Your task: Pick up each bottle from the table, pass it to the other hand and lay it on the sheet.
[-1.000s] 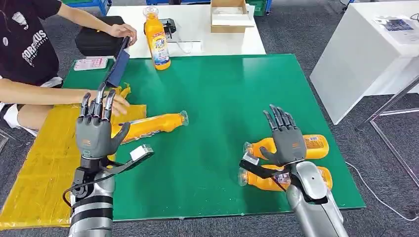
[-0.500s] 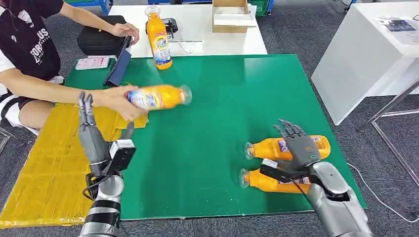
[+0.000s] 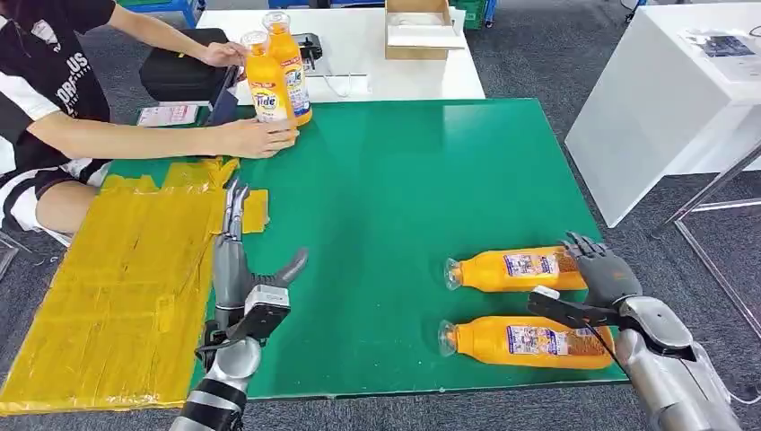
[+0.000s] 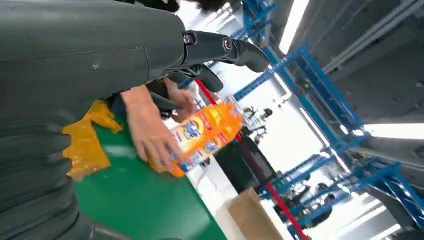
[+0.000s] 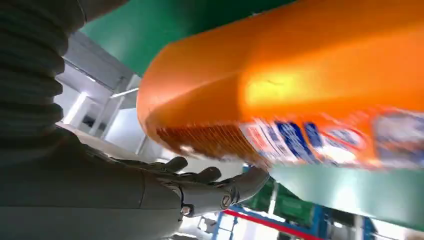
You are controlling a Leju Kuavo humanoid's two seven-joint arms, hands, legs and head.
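Nearby, 2 glossy orange bottles point(image 3: 520, 268) flat.

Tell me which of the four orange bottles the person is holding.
The front upright bottle at the mat's far-left corner, under the person's hand. The upright one behind and both lying bottles are untouched.

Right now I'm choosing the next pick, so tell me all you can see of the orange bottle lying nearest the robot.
The orange plastic bottle nearest the robot lies on its side on the green mat, its clear cap toward the robot's left. A blue, white and orange label wraps its middle. The right hand hovers open at the base end of the other lying bottle; whether they touch is unclear. A matching bottle lies parallel just beyond.
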